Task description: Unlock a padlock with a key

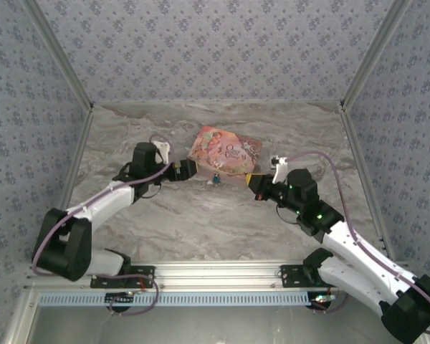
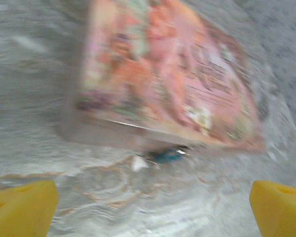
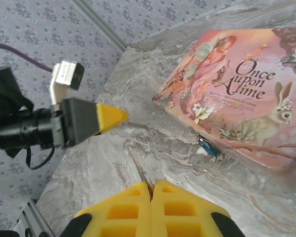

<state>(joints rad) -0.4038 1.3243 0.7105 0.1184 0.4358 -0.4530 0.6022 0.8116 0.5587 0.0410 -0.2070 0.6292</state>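
Your left arm stretches low over the marble table (image 1: 201, 229), the left gripper (image 1: 191, 169) spread wide facing the blue padlock (image 2: 166, 156), which lies against the pink storybook box (image 3: 237, 84). Your right gripper (image 3: 151, 187), angled down, pinches a thin metal key (image 3: 143, 174) near the padlock.

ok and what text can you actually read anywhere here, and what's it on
"Once upon A time": title on the lid of the pink box, clear in the right wrist view.
Small print under that title: too small to read.
Same lid in the left wrist view: blurred, unreadable; in the top view: small but readable.
The padlock and the key: no readable marks.
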